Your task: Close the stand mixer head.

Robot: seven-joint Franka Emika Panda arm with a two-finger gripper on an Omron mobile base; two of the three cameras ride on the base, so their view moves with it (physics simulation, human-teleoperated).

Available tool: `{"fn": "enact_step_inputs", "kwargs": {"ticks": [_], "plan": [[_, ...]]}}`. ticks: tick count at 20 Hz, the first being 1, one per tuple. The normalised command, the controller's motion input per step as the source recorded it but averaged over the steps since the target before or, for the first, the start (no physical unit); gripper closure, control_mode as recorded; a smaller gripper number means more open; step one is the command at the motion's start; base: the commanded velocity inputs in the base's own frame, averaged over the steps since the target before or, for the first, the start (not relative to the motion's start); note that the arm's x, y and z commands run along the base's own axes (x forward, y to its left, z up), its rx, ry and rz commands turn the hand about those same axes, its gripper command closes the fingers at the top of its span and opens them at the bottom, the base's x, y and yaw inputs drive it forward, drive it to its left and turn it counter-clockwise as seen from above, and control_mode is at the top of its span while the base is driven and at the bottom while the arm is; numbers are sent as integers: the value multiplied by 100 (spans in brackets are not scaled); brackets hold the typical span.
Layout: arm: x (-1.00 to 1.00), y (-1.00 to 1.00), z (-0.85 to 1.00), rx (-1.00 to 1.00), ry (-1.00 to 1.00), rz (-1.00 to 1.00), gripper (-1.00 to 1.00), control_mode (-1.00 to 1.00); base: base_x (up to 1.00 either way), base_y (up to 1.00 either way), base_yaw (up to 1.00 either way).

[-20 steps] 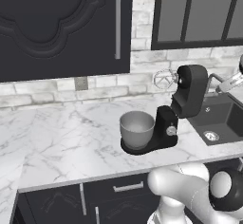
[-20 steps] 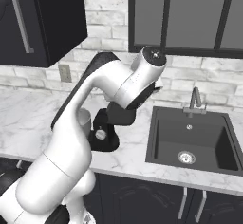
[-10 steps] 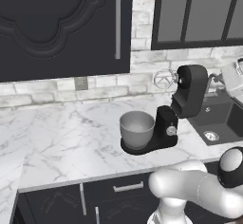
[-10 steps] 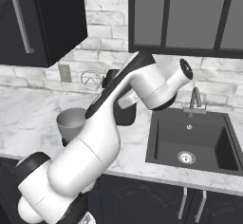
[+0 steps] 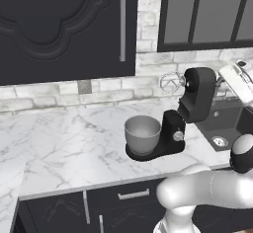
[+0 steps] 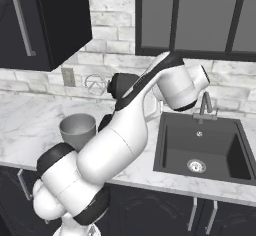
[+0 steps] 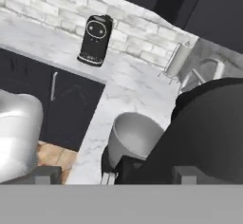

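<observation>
The black stand mixer head is tilted up and back on its column, with the wire whisk pointing left above the grey bowl. My white hand hovers just right of the head's top, close behind it. In the hand view the head looms large at the right, with the bowl below it. The gripper is open, its fingertips wide apart and nothing between them. In the right base view my arm covers most of the mixer; the head and whisk peek out.
A black sink with a faucet lies right of the mixer. Dark wall cabinets hang above the marble counter. A black coffee machine stands farther along the counter by the brick wall.
My arm has swung rightward, and the hand has settled beside the head's top. The mixer head stays tilted up.
</observation>
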Motion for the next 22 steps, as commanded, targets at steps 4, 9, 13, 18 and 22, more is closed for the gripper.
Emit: {"fn": "enact_step_inputs", "kwargs": {"ticks": [4, 9, 13, 18, 22], "plan": [[2, 55, -20, 0, -44, 31, -100, -100, 0, 0, 0], [29, 50, -14, 0, -56, 18, -100, -100, 0, 0, 0], [76, 96, -61, 0, -51, 17, -100, -100, 0, 0, 0], [100, 100, -100, -4, -33, 25, -100, -100, 0, 0, 0], [94, 100, -100, -12, -23, 30, -100, -100, 0, 0, 0]]}}
